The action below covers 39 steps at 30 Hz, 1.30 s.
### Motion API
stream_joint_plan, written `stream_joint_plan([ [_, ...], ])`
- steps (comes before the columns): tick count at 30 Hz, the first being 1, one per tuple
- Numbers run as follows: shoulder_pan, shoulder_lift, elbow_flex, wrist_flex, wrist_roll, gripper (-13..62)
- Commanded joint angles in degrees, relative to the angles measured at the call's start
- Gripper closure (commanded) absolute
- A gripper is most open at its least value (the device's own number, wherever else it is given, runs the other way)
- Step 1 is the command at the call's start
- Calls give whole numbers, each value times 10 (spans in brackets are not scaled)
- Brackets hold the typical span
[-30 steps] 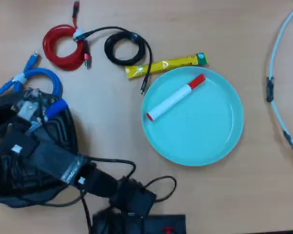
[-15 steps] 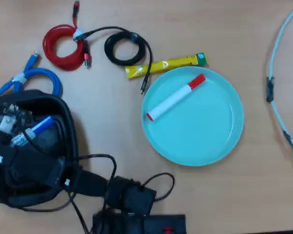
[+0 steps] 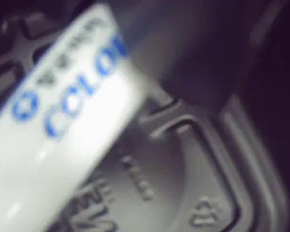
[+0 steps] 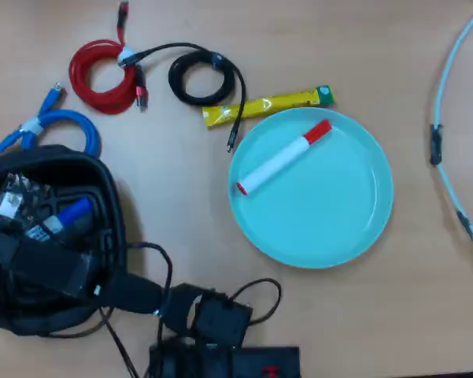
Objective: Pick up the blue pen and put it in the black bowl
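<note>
The blue pen [image 3: 72, 130] fills the left of the wrist view, a blurred white barrel with blue print, tilted and close to the camera above the ribbed bottom of the black bowl [image 3: 193, 183]. In the overhead view the arm reaches over the black bowl [image 4: 110, 197] at the left. My gripper [image 4: 51, 226] is inside the bowl's outline and seems shut on the blue pen, whose blue cap [image 4: 74, 211] sticks out to the right. The jaws themselves are mostly hidden by the arm.
A turquoise plate [image 4: 338, 220] holds a red-capped white marker [image 4: 283, 157]. A yellow packet [image 4: 267, 105], black cable [image 4: 205, 79], red cable [image 4: 102, 75] and blue cable [image 4: 59, 126] lie behind. The arm's base and wires [image 4: 212, 323] sit at the bottom edge.
</note>
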Motion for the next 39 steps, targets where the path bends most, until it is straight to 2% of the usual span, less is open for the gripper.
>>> stream_joint_plan([
  [1,-2,8,-42,-17,10,561],
  [11,7,10,-46,-21,2,556],
  [14,6,12,-47,-25,-5,531],
  [19,6,13,-45,-19,-3,401],
  [29,6,13,-44,-16,13,42],
  [32,6,15,-45,-16,12,-44],
  [34,6,18,-46,-17,11,-79],
  [39,19,65,-46,-11,5,-81],
])
